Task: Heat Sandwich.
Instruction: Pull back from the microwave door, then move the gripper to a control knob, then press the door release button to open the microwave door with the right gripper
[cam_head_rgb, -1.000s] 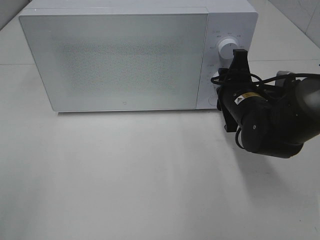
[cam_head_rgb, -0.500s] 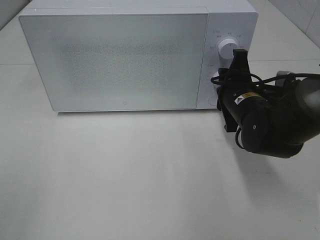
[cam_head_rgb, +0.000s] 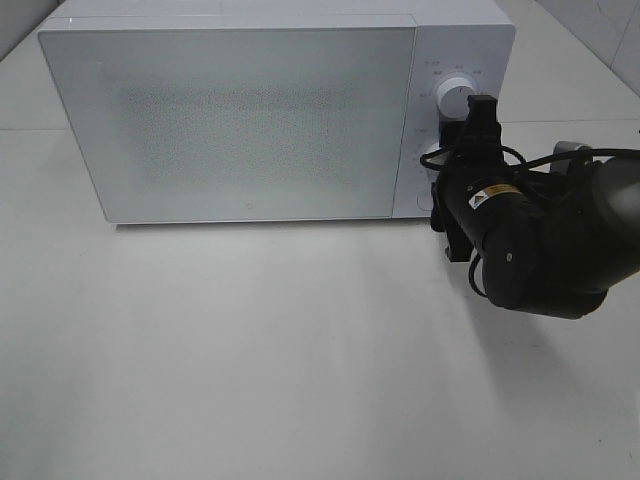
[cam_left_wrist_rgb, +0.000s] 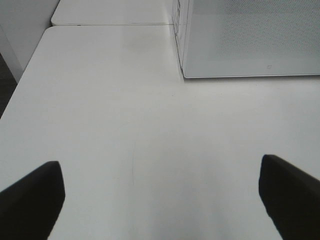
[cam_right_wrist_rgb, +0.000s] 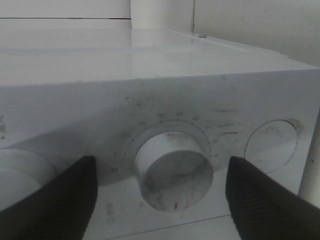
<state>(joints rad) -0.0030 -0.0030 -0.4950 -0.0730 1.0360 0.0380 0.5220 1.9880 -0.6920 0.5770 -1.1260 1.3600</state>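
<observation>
Exterior high view: the sandwich cannot be seen anywhere. The white microwave (cam_head_rgb: 240, 120) sits at the far side of the tabletop (cam_head_rgb: 250, 350) with its door shut. On the microwave's right side, the right tool (cam_right_wrist_rgb: 160, 165) is spread apart around the lower knob (cam_right_wrist_rgb: 175, 172), one finger on each side, not squeezing it. The left tool (cam_left_wrist_rgb: 160, 200) is spread apart too. It holds nothing and hangs over the tabletop, left of the microwave.

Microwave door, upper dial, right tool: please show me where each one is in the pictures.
microwave door (cam_head_rgb: 240, 120): exterior high view, middle of the frosted panel.
upper dial (cam_head_rgb: 455, 98): exterior high view, its round front face.
right tool (cam_right_wrist_rgb: 160, 167): right wrist view, midway between its two dark fingers.
</observation>
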